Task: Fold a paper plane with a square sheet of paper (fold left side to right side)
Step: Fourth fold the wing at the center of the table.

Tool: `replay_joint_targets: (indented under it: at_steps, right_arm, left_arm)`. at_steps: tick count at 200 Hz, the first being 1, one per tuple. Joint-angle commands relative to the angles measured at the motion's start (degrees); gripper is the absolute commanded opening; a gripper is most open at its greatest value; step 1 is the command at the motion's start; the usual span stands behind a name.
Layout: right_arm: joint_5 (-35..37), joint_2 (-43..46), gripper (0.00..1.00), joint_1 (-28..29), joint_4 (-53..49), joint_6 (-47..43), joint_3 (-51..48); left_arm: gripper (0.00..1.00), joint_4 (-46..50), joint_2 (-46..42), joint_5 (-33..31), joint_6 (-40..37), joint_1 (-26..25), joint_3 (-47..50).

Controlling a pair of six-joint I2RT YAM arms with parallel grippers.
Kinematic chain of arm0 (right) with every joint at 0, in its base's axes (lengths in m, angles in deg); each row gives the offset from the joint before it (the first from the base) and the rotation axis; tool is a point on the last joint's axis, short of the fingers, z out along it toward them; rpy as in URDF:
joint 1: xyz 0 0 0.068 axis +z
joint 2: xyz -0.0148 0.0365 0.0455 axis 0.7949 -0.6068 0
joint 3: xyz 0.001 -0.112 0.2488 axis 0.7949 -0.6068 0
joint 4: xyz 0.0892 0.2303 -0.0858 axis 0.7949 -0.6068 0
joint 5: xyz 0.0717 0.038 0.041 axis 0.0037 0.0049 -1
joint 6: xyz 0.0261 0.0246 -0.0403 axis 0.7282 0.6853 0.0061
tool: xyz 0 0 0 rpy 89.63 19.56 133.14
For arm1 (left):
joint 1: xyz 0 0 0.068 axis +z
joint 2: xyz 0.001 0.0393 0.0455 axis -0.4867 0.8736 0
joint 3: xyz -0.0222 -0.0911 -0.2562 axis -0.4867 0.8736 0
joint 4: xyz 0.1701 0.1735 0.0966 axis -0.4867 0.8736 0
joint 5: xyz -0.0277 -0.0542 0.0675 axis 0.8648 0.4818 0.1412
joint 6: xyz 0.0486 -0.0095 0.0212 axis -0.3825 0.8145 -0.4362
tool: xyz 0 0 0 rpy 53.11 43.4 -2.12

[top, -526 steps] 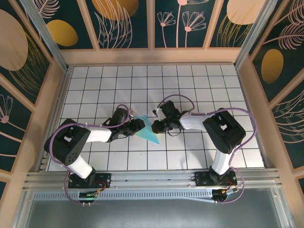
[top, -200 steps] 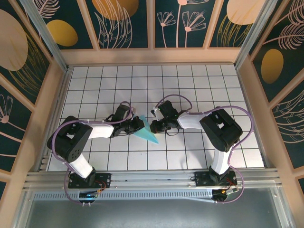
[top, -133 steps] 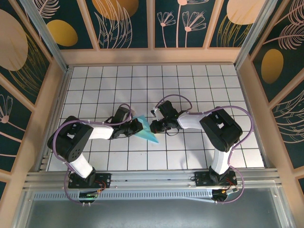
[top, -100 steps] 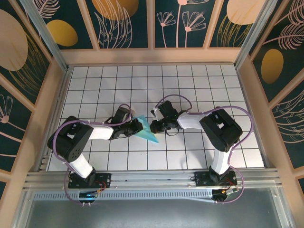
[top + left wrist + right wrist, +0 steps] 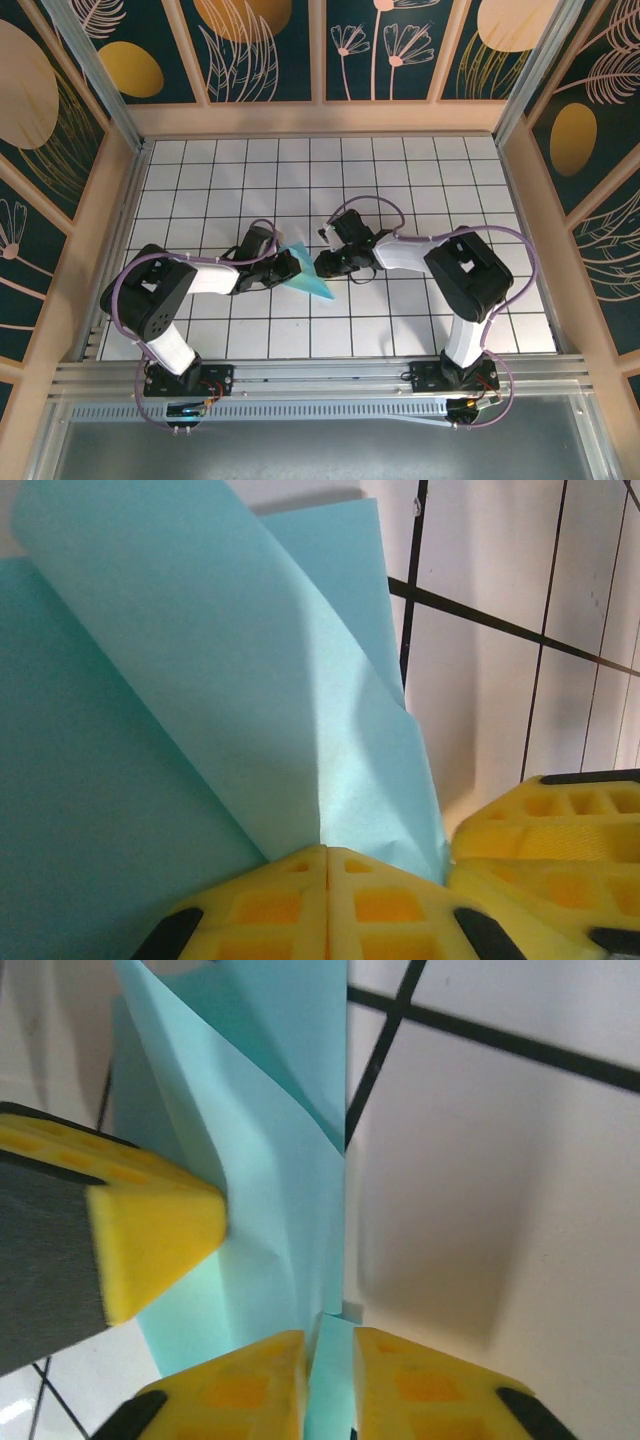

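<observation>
Seen from above, two black-and-white robot arms reach inward over a white table [image 5: 400, 180] ruled with a black grid, and their claws meet near its middle. Between them is the paper [image 5: 310, 282], a plain light turquoise sheet folded into a narrow wedge whose point aims toward the near right. It lies just in front of the left gripper [image 5: 290, 268] and just left of the right gripper [image 5: 322, 265]. In the left wrist camera, the left gripper [image 5: 327, 855] has its yellow fingers pressed tight together, clenched on the paper [image 5: 200, 680], which rises from the seam as a curling flap over a flatter layer. In the right wrist camera, the right gripper [image 5: 330, 1338] has its yellow fingers slightly parted, loosened, with an edge of the paper [image 5: 270, 1210] standing upright in the narrow gap. A yellow finger of the other claw touches the sheet from the left. Dark teal wall panels [image 5: 260, 50], drawn with pale leaves, flowers and gold ovals, enclose the table.
</observation>
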Motion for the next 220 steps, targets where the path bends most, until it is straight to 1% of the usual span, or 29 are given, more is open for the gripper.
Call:
replay_joint_targets:
  at_steps: [1,22,36,48,56,61,76,92,155,220]
  right_arm:
    - [1.5,5.0,0.25,-0.9,1.3,1.3,-0.7]
    - [0.1,8.4,0.28,-1.9,2.0,2.0,-2.8]
    - [-1.5,10.5,0.27,-2.3,1.9,1.6,-4.2]
    - [-3.7,12.0,0.16,-2.3,1.5,1.1,-5.4]
    - [-5.8,12.8,0.05,-2.3,1.4,0.9,-6.1]
    - [-6.9,13.1,0.00,-2.3,1.4,0.9,-6.7]
    - [-11.4,13.5,0.00,-2.1,2.6,1.6,-8.3]
    - [-13.9,12.9,0.00,-1.1,3.9,2.8,-9.5]
    - [-14.4,7.9,0.00,1.7,5.7,3.8,-9.6]
    - [-13.7,5.5,0.00,1.9,6.5,4.7,-10.4]
  left_arm:
    - [0.07,5.3,3.6,-4.2,-1.6,0.0,0.8]
    - [0.07,5.6,3.5,-4.4,-1.7,0.0,0.6]
    - [0.07,6.0,3.5,-4.5,-1.9,0.0,0.4]
    - [0.07,6.3,3.5,-4.6,-2.0,-0.1,0.2]
    - [0.07,6.3,3.4,-4.6,-2.1,0.0,0.1]
    - [0.07,6.3,3.5,-4.7,-2.1,0.0,0.1]
    - [0.07,6.4,3.4,-4.8,-2.1,0.0,0.1]
    - [0.07,6.4,3.3,-4.9,-2.1,0.0,0.1]
    - [0.07,7.0,2.9,-5.1,-2.3,0.0,0.0]
    - [0.07,7.0,2.9,-5.2,-2.4,0.0,0.1]
